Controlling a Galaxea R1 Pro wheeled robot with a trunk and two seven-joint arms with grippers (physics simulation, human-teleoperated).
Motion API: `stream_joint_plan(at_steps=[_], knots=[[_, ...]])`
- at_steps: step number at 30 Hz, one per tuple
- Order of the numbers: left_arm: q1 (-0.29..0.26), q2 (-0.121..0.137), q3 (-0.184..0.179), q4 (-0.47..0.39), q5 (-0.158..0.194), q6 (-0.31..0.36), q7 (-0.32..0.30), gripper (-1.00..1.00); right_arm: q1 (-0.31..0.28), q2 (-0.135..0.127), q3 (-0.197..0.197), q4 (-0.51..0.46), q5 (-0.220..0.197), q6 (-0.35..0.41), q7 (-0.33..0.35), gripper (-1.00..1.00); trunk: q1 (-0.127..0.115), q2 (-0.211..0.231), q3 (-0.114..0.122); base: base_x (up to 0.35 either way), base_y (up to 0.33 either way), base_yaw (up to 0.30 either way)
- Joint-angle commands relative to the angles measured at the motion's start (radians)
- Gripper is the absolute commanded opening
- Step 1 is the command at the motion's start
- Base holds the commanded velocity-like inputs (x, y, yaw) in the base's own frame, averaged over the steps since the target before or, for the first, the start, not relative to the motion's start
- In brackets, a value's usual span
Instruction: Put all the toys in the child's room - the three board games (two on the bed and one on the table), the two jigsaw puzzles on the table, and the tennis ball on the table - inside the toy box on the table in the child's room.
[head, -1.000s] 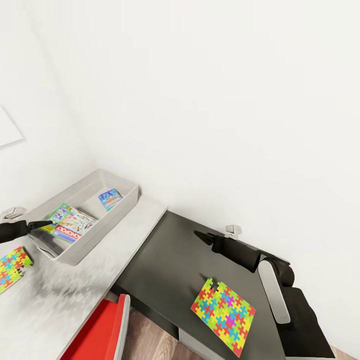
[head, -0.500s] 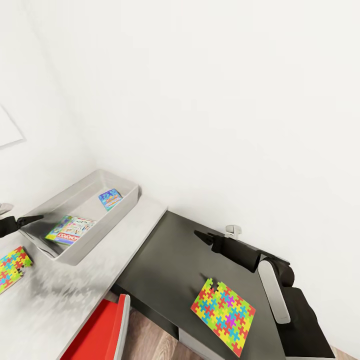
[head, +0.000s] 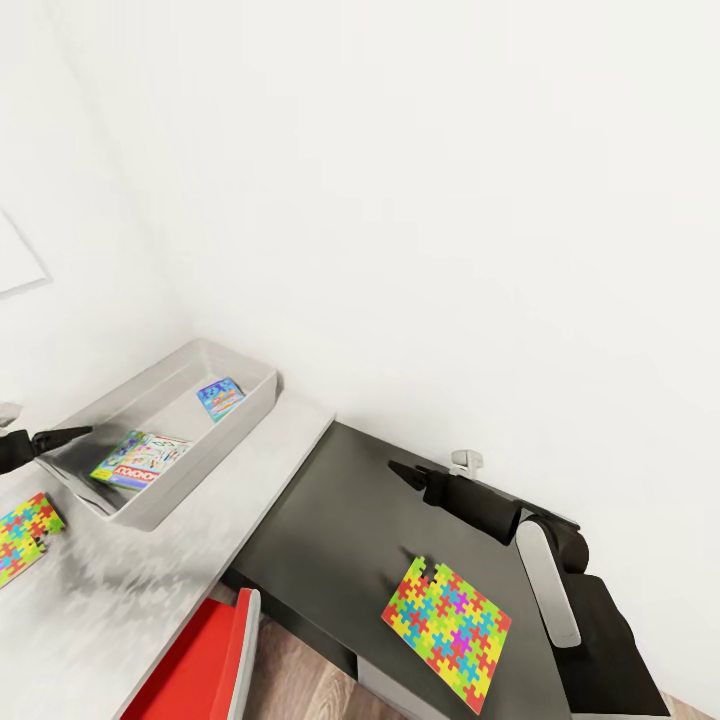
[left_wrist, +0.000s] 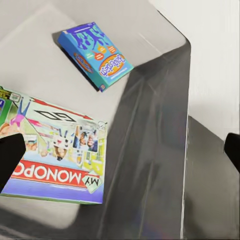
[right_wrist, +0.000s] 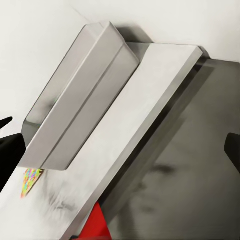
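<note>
The light grey toy box (head: 243, 422) stands on the white-grey table (head: 255, 475) against the wall. Two board games lie flat inside it: a Monopoly box (head: 140, 460) and a smaller blue box (head: 221, 397), also seen as the Monopoly box (left_wrist: 55, 155) and the blue box (left_wrist: 92, 52). My left gripper (head: 70, 434) hovers open over the toy box's near-left end, its fingers wide apart with nothing between them. One jigsaw puzzle (head: 22, 538) lies on the table at the left, another jigsaw puzzle (head: 447, 620) on the dark side unit. My right gripper (head: 402, 468) is open above that unit. The tennis ball is out of view.
The dark grey side unit (head: 340, 520) adjoins the table's right end, lower than it. A red chair (head: 205, 660) stands in front of the table. White walls close off the far side. Wood floor (head: 300, 690) shows below.
A second ago my left gripper held the Monopoly box tilted over the toy box. It let go, the box now lies flat inside, and the gripper drew back to the left.
</note>
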Motion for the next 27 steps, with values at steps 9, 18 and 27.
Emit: stream_joint_plan(at_steps=[9, 18, 27], knots=[[0.004, 0.054, -0.002, 0.014, -0.003, 0.009, -0.277, 1.00, -0.001, 0.001, -0.003, 0.000, -0.008, 0.008, 0.007, 1.00, 0.000, -0.001, -0.001, 0.000, 0.000, 0.000], [0.016, 0.099, -0.001, 0.179, 0.000, -0.012, -0.400, 1.00, 0.001, 0.001, -0.003, -0.002, -0.010, 0.008, 0.008, 1.00, 0.000, -0.001, 0.006, 0.000, 0.000, 0.000], [0.017, 0.121, -0.001, 0.350, 0.004, -0.082, -0.400, 1.00, 0.001, 0.002, 0.000, -0.001, -0.006, -0.013, 0.008, 1.00, 0.000, -0.001, 0.012, 0.000, 0.000, 0.000]])
